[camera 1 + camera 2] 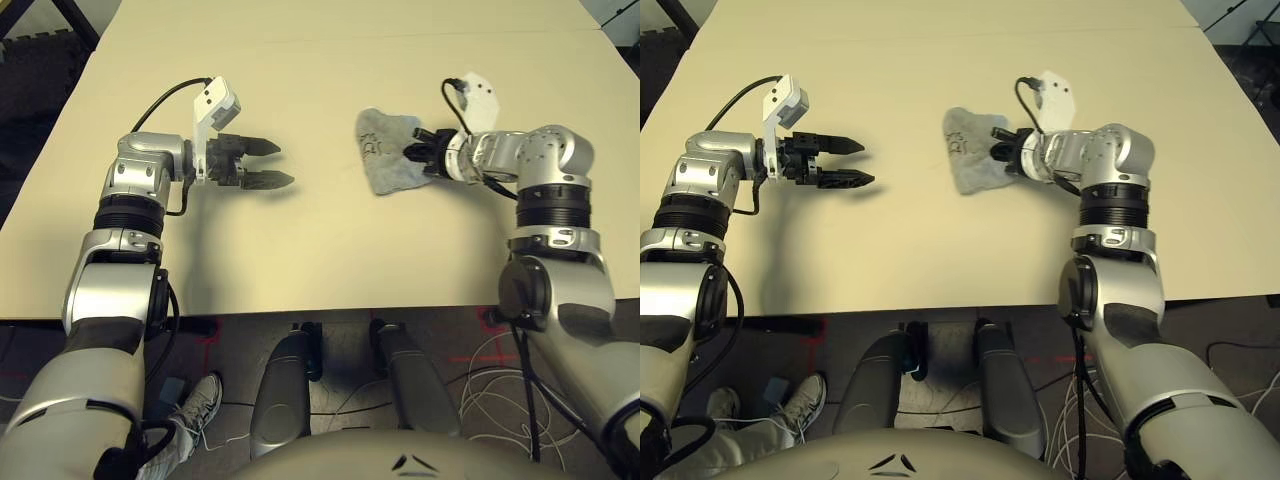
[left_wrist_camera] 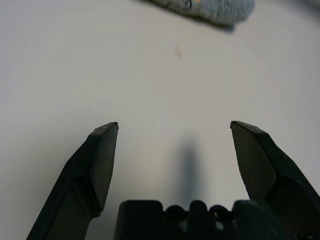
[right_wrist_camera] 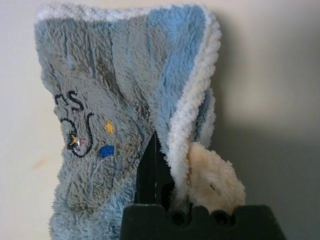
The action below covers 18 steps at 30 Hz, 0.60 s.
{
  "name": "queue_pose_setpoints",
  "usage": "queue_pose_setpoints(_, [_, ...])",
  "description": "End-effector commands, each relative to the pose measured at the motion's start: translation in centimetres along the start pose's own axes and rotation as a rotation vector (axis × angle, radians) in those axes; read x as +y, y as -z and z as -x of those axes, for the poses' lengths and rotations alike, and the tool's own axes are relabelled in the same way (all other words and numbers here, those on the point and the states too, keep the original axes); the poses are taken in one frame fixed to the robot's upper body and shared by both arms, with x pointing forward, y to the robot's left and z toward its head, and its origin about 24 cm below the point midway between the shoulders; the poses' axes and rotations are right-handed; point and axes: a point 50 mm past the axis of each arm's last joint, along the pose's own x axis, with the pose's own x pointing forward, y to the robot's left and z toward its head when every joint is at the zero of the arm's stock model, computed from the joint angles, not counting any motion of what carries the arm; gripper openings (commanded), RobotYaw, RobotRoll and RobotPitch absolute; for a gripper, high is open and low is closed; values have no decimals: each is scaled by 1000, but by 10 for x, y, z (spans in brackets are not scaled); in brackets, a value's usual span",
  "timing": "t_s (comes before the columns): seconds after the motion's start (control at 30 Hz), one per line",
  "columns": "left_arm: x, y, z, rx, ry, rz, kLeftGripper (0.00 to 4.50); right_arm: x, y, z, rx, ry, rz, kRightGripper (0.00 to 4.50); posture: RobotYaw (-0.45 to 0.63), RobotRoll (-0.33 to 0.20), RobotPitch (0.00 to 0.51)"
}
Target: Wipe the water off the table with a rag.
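Left eye view: right gripper (image 1: 415, 153) pinches the rag (image 1: 388, 151), which lies bunched on the surface (image 1: 320, 250) right of centre. Left gripper (image 1: 268, 165) hovers open toward the left edge, well apart from the rag. Left wrist view: a faint amber spot (image 2: 178, 51) marks the surface near the rag.

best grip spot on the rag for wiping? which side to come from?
Grip the rag at its bunched edge nearest the right pincer, coming in from the robot's right, low along the table. That edge already folds up into a ridge between the fingers, while the marked end lies flat, free to drag.
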Motion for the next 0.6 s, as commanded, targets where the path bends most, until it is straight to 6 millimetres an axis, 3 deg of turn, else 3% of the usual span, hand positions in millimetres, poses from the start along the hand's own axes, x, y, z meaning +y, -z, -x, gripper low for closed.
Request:
queue_pose_setpoints(0.03, [1, 1, 0, 13, 0, -3, 4500, -33, 3, 4, 7, 131, -23, 15, -179, 0, 274])
queue_pose_setpoints(0.13, [1, 1, 0, 14, -2, -4, 4500, -44, -5, 9, -26, 172, -30, 15, -183, 0, 273])
queue_pose_setpoints(0.23, [2, 0, 0, 13, -2, -5, 4500, -33, -11, 8, -47, 112, -28, 15, -184, 0, 273])
queue_pose_setpoints(0.4, [2, -3, -1, 13, -2, -10, 4500, 34, -22, 9, -19, -196, 8, 15, -181, 0, 273])
queue_pose_setpoints(0.5, [2, -3, 0, 13, 0, -13, 4500, 79, -18, 17, 44, -389, 39, 15, -179, 0, 269])
queue_pose_setpoints(0.6, [2, -3, 0, 13, 2, -15, 4500, 110, -8, 24, 95, -503, 73, 15, -176, 0, 266])
